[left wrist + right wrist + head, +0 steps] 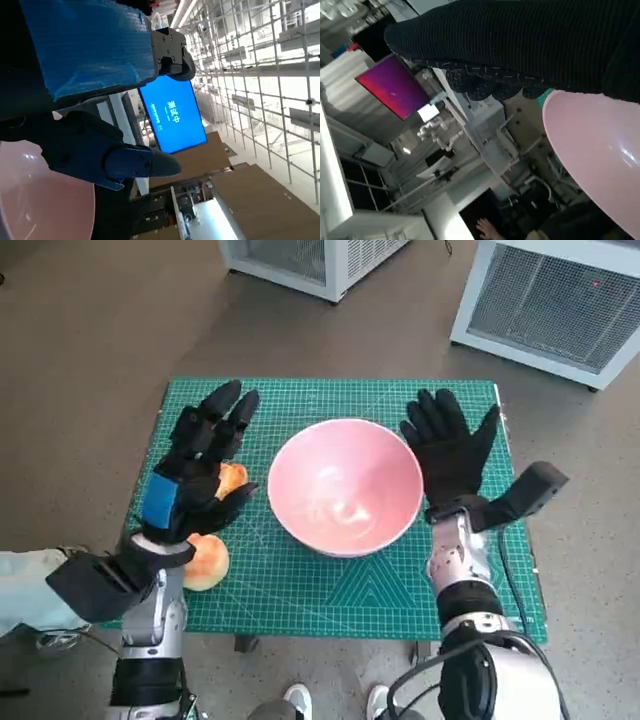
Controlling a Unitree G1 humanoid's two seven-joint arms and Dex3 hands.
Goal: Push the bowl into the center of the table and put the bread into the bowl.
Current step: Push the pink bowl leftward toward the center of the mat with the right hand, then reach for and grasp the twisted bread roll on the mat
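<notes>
**Bowl between two spread hands**

While the pink bowl [346, 487] sits empty on the mat [400, 590], the right hand [450, 452] spreads flat just beside it, holding nothing. Left hand [200, 465] hovers fingers apart over the bread [207, 558].

Head view: even, soft overhead light, fairly bright, shadows faint. Glossy pink plastic bowl [345, 486] shows whitish glare patches inside. Wide-angle bend at the edges; white mesh cabinets [548, 295] up top lean outward. Focus OK at centre, slight softness overall.

Left wrist view: strong backlight from bright windows, glowing blue screen [172, 116] a bit blown out, black fingers [95, 150] near-silhouette, blurred close up.

Right wrist view: dim, grainy, magenta-lit screen [392, 87]; black knitted glove [520, 40] dark; bowl rim bright w/ small highlight.
</notes>
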